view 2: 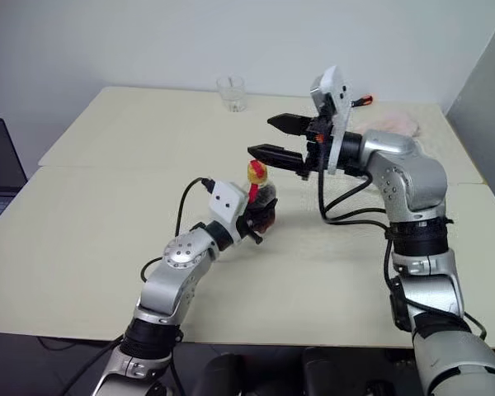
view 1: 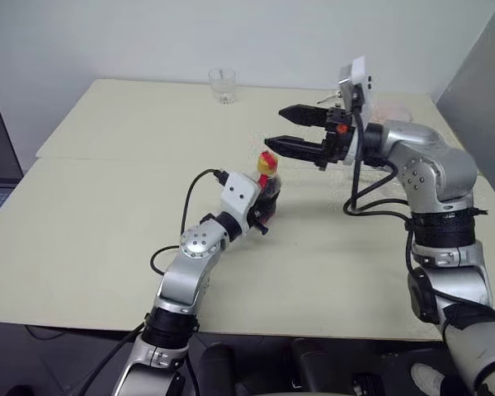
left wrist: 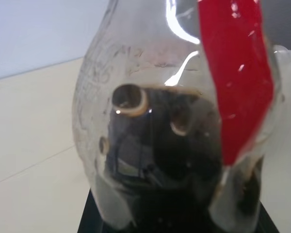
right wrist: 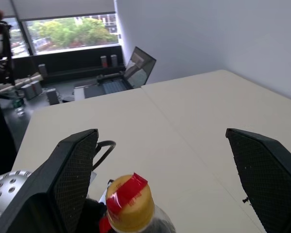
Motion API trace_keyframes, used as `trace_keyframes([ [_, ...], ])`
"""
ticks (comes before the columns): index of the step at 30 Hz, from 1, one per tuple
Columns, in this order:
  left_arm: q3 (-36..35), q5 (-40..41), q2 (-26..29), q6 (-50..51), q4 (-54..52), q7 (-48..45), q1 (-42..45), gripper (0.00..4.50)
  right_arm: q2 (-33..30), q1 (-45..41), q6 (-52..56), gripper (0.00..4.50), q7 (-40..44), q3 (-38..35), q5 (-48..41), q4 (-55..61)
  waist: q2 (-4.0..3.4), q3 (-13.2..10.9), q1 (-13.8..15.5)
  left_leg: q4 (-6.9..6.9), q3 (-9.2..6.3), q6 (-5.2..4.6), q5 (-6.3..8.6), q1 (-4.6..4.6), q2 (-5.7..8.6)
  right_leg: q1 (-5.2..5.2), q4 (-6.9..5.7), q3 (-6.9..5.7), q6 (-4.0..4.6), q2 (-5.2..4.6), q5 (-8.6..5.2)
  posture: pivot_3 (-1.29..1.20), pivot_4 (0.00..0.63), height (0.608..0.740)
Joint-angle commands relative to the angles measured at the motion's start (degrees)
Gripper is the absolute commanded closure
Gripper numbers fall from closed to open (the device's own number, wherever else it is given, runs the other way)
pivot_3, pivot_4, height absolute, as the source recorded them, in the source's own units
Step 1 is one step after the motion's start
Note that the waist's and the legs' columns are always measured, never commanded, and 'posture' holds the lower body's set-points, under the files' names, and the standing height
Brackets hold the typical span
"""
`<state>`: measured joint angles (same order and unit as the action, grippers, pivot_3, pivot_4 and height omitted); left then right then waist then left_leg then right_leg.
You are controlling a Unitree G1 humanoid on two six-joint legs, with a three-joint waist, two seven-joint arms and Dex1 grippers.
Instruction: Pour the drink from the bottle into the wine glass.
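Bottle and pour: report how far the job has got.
Done: the left gripper is shut on the bottle, holding it upright. In hand: the right gripper hovers just above the cap, jaws wide apart. Left: the cap is still on and the drink is all inside, unpoured.

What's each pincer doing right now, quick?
Left pincer: closed on the bottle, held upright.
Right pincer: wide open, holding nothing, just above the bottle's cap.

bottle [view 1: 266, 191] held above table [view 1: 107, 239], tumbler [view 1: 222, 85] behind
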<state>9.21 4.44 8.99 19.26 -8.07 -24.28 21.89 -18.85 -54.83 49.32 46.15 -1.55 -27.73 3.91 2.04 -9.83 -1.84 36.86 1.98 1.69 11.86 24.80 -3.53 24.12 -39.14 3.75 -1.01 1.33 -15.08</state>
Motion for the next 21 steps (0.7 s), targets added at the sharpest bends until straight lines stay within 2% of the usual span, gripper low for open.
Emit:
trace_keyframes([
  [1,-1.0,0.8,-1.2,-3.1,-0.5,1.1,0.5,3.46,3.0,0.6,7.3,0.00,-12.7,-2.8,0.0,9.5,0.00,0.0,0.1,0.01,-0.01,0.00,0.00,0.01,0.00,0.00,0.00,0.00,0.00,-0.01,0.00,0.00,0.150,0.740],
  [8,-1.4,1.2,-2.8,-5.2,1.4,1.6,0.7,3.47,7.6,4.6,16.8,0.00,-26.4,-0.6,0.7,19.4,0.00,0.0,0.1,0.02,0.02,0.00,0.00,0.03,0.02,0.00,0.04,-0.01,-0.01,-0.10,0.00,0.00,0.150,0.740],
  [21,-0.9,1.0,-3.5,-6.9,3.3,0.8,1.1,3.47,11.7,8.0,21.1,0.00,-33.9,0.2,-0.2,22.7,0.00,0.0,0.0,0.01,0.02,0.00,0.00,0.03,0.03,0.00,0.06,-0.09,-0.02,0.00,-0.01,0.00,0.150,0.740],
])
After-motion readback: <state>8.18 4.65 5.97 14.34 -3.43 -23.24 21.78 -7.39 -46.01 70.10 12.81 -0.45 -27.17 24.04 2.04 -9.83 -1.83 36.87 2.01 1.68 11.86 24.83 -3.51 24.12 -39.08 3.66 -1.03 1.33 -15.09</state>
